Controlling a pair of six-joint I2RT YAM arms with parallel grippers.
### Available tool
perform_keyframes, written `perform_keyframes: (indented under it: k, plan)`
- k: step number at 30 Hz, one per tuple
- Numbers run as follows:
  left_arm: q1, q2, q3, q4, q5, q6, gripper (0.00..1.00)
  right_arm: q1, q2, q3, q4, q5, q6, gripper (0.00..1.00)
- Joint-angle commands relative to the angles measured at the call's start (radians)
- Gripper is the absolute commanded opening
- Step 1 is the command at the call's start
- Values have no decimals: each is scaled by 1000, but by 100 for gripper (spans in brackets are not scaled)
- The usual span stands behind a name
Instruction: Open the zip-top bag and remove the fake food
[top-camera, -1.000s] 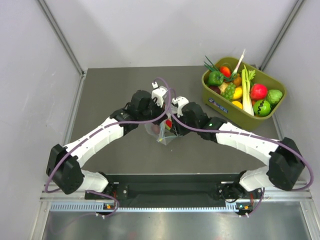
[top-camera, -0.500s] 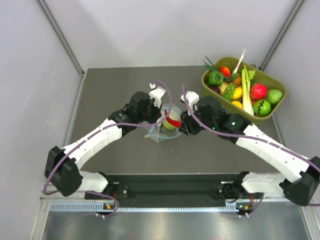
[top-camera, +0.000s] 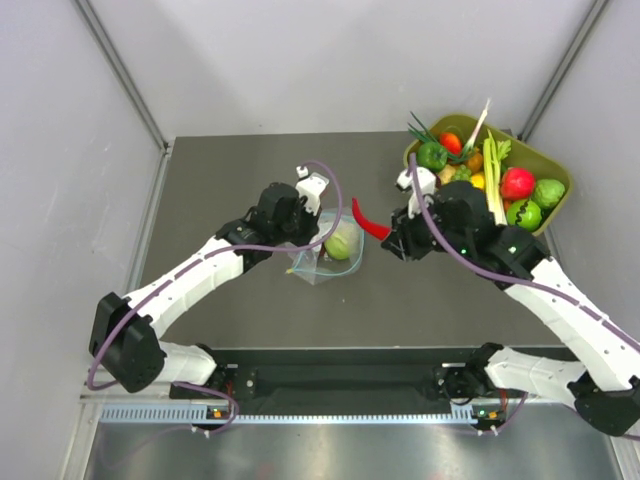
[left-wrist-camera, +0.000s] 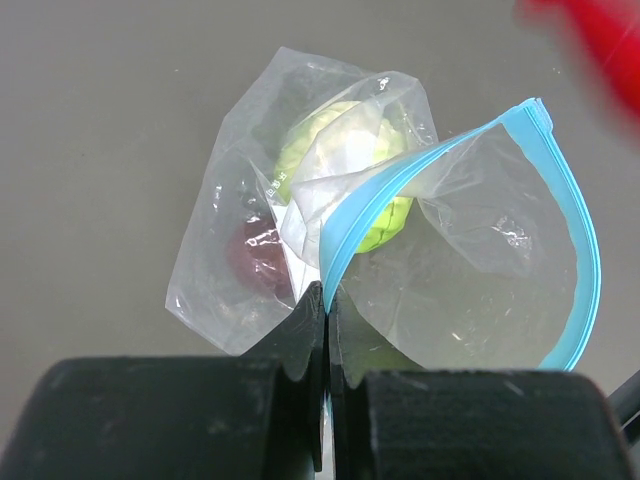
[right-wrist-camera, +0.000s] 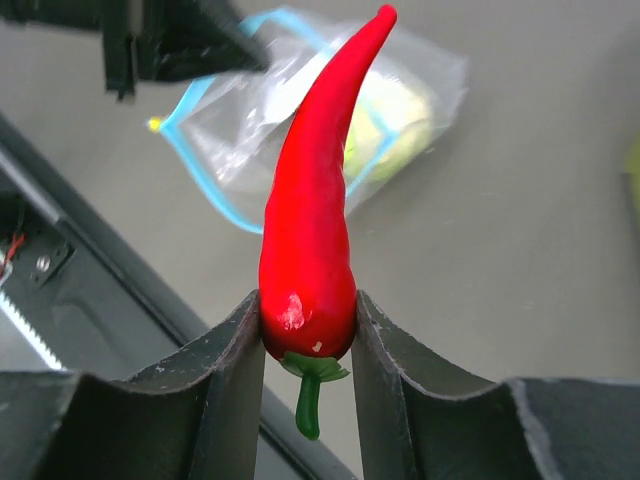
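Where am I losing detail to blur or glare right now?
Left wrist: bag sharp, white glare on the plastic over the cabbage, chili only a red smear in the top right corner. Right wrist: chili crisp, bag and cabbage behind it soft. Top external: evenly lit, sharp, no harsh shadows.

Dark item (left-wrist-camera: 256, 256) indistinct inside zip-top bag (left-wrist-camera: 470, 280), red chili (left-wrist-camera: 590, 35) blurred, cropped

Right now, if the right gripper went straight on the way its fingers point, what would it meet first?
Probably the open bag, with the cabbage inside; the chili held in the right gripper would touch first. Height is hard to judge, so it could pass above.
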Motion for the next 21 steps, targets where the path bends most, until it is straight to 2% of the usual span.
perform_keyframes:
  k: [1,5,13,21]
  plan:
    - [9,-19,1,4,-9,13,0,-98,-55,85,-9,-12,-47,8]
    - [9,-22,0,5,3,11,0,-237,-57,79,27,-29,-85,8]
    - [9,-33,-3,5,11,8,0,-535,20,30,252,-72,-79,7]
    - [9,-33,-3,7,20,8,0,-843,184,17,395,-247,-33,7]
